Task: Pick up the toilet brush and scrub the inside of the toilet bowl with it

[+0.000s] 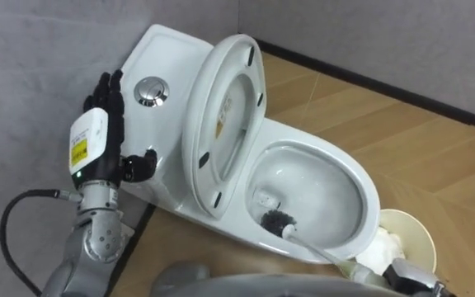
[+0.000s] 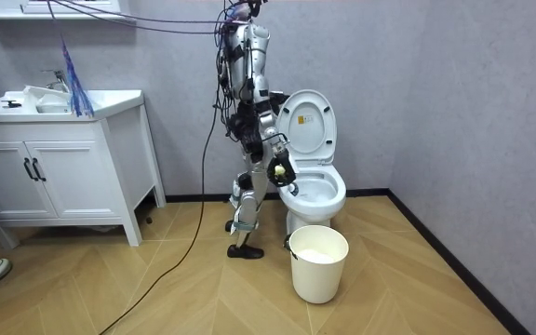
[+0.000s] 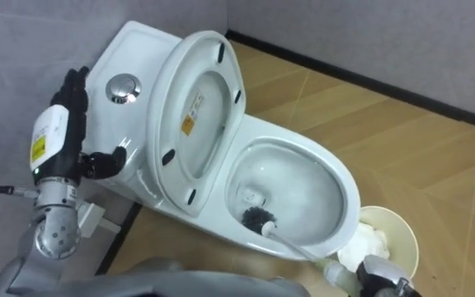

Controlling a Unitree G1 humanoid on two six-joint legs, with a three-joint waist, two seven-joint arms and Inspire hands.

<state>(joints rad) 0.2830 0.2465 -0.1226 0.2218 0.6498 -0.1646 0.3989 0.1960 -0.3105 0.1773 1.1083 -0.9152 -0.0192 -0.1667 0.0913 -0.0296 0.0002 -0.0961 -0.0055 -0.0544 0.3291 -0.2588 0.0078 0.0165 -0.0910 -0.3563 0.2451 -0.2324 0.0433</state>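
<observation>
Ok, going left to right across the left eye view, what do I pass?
Left hand → flush button → raised seat → brush head → bucket.

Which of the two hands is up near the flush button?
The left hand, open, beside the flush button; the right hand is low, at the handle end of the brush.
</observation>
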